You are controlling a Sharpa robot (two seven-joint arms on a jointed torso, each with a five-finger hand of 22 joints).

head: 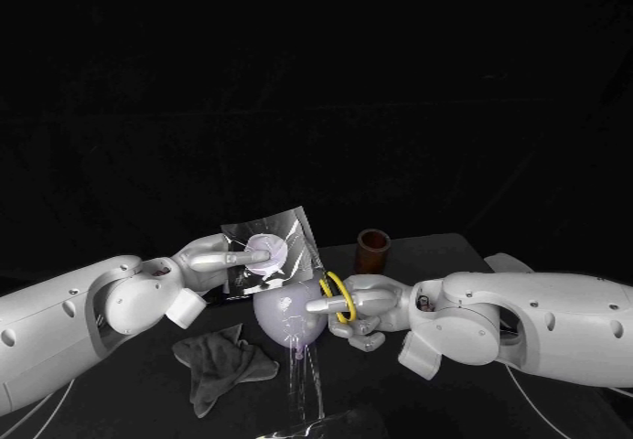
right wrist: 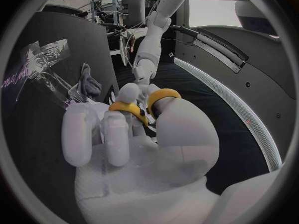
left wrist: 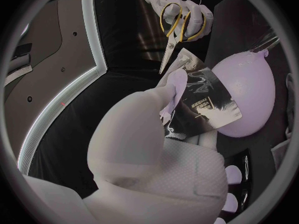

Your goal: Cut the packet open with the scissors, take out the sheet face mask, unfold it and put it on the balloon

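Observation:
My left hand pinches the shiny silver packet and holds it upright above the pale purple balloon. My right hand grips the yellow-handled scissors just right of the balloon. In the left wrist view the scissors point their blades down at the top corner of the packet, with the balloon behind it and my left hand in front. In the right wrist view my right hand has its fingers through the yellow handles; the packet hangs beyond.
A crumpled grey cloth lies on the black table in front of my left arm. A brown cylinder stands behind my right hand. The balloon sits on a clear stand near the table's front edge.

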